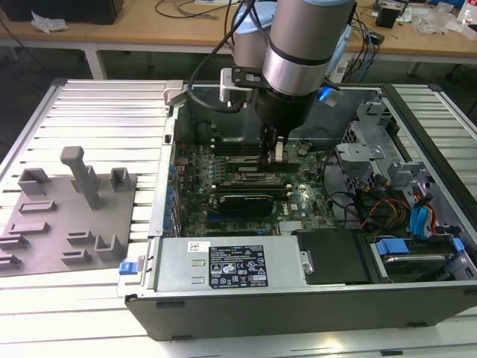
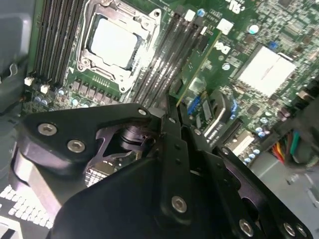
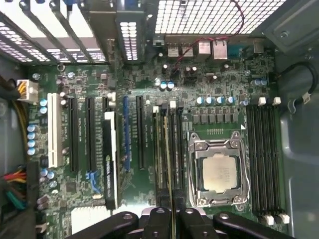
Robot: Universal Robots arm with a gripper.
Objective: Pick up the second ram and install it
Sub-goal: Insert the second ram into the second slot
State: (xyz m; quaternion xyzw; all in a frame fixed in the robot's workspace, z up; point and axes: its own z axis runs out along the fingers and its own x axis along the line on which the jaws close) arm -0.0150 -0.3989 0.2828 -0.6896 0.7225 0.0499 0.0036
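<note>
Gripper (image 2: 175,112) clamped on second ram (image 2: 199,64) — stick edge-on over mobo slots (image 3: 172,149), beside CPU socket (image 3: 218,172).

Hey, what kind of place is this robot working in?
Probably a robotics lab or test workshop: an opened computer case lies on a slatted aluminium table, and cluttered benches with cables stand behind.
</note>
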